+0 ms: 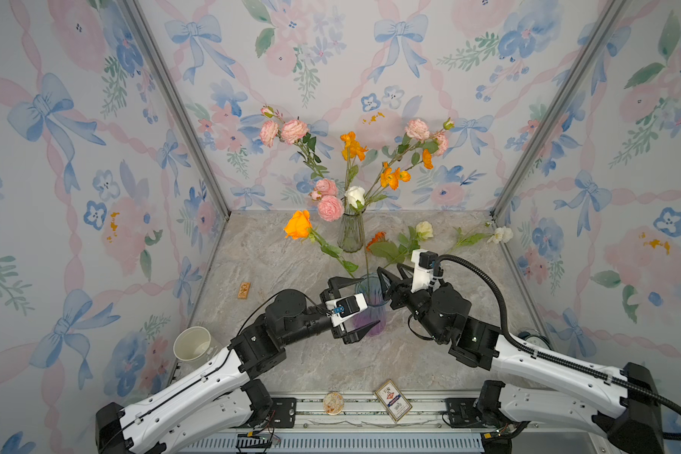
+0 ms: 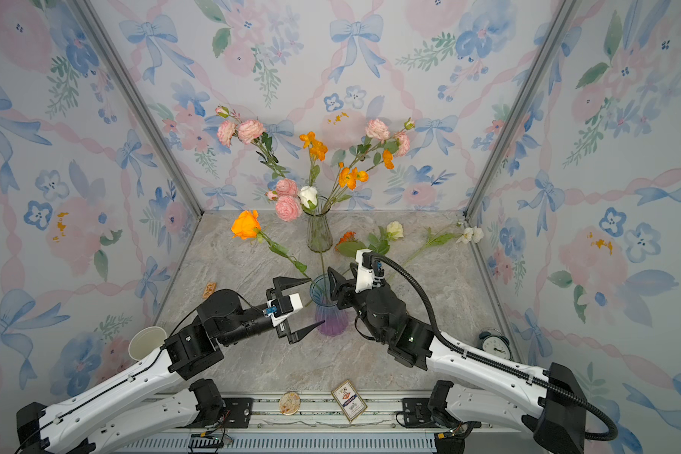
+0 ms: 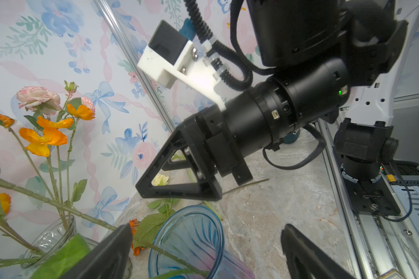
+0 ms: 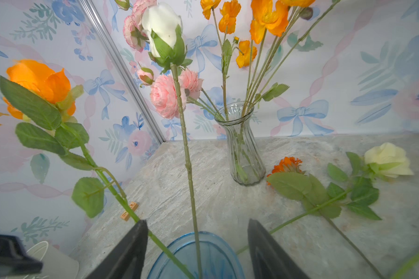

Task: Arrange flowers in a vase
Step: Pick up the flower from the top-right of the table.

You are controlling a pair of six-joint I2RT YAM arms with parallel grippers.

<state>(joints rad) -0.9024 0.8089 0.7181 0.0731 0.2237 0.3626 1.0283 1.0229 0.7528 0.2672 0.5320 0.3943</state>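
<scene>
- In both top views, the blue vase [image 1: 378,310] at near centre holds the orange rose [image 1: 297,224] and the white rose [image 1: 354,195]. The left gripper [image 1: 366,301] is spread wide, astride the vase.
- Left wrist: the clear vase [image 3: 51,239] holds poppies [image 3: 44,140].
- Right wrist: the right gripper [image 4: 197,220] is parted, with the white rose stem between the fingers and touching neither.

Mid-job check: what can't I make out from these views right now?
- Blue vase bottom, where the stems end: right wrist view cuts it at the frame edge.
- Clock: in a top view, mostly behind the right arm.
- Card print: too small in both top views.
</scene>
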